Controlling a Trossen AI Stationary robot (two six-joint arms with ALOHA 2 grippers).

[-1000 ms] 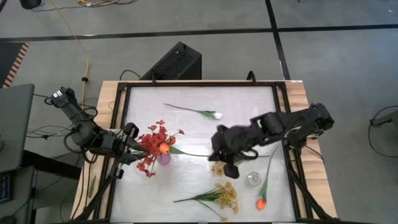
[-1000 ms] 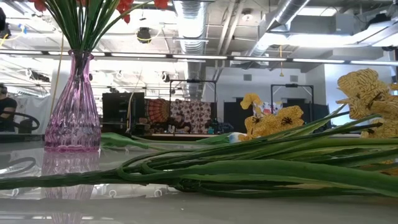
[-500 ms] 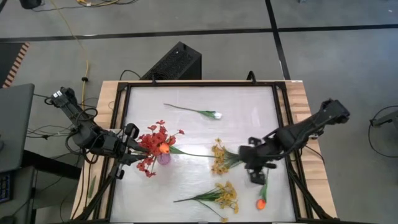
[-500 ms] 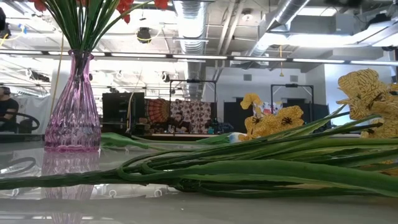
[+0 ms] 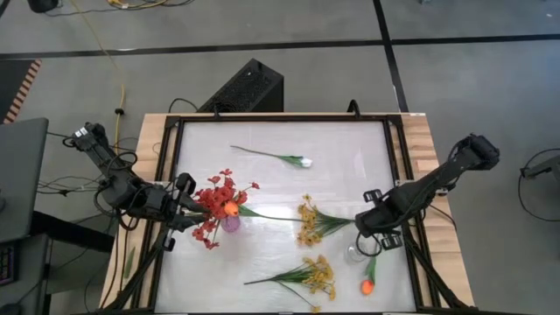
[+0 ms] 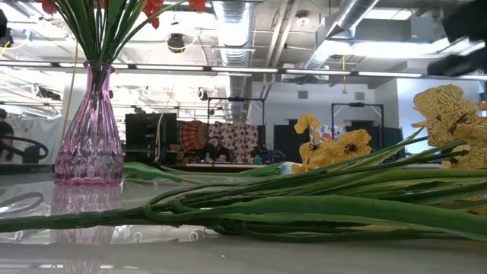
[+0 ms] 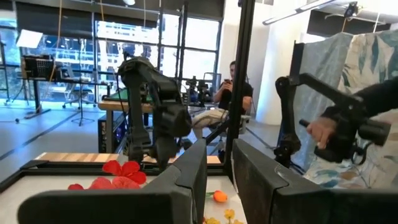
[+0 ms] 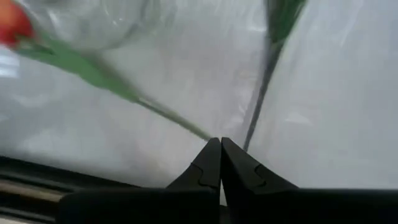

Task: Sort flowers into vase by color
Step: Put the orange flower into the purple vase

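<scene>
A purple glass vase (image 5: 230,223) (image 6: 90,129) stands left of the table's middle, holding red blossom clusters (image 5: 214,206) and an orange tulip (image 5: 230,208). My left gripper (image 5: 185,219) (image 7: 219,180) waits beside it at the left edge, narrowly open. My right gripper (image 5: 376,232) (image 8: 221,149) is shut and hangs near the right edge, over the stem (image 8: 93,68) of a second orange tulip (image 5: 367,286) lying flat. Two yellow sprays (image 5: 308,223) (image 5: 313,276) and a white bud flower (image 5: 293,159) also lie flat. My right gripper points down at the lying tulip's thin stem end (image 8: 199,129), which runs right up to the shut fingertips (image 8: 214,155). I cannot tell whether they touch it.
A clear round glass vessel (image 5: 354,254) (image 8: 106,18) stands close under my right gripper, beside the tulip stem. A dark frame (image 5: 398,175) borders the white table. In the low view, green stems (image 6: 304,205) lie across the foreground. People sit beyond the table (image 7: 233,99).
My right gripper has moved from the table's middle toward the right edge and down, ending over the lying tulip's stem. The yellow spray it covered now shows in full, with its stem pointing right.
</scene>
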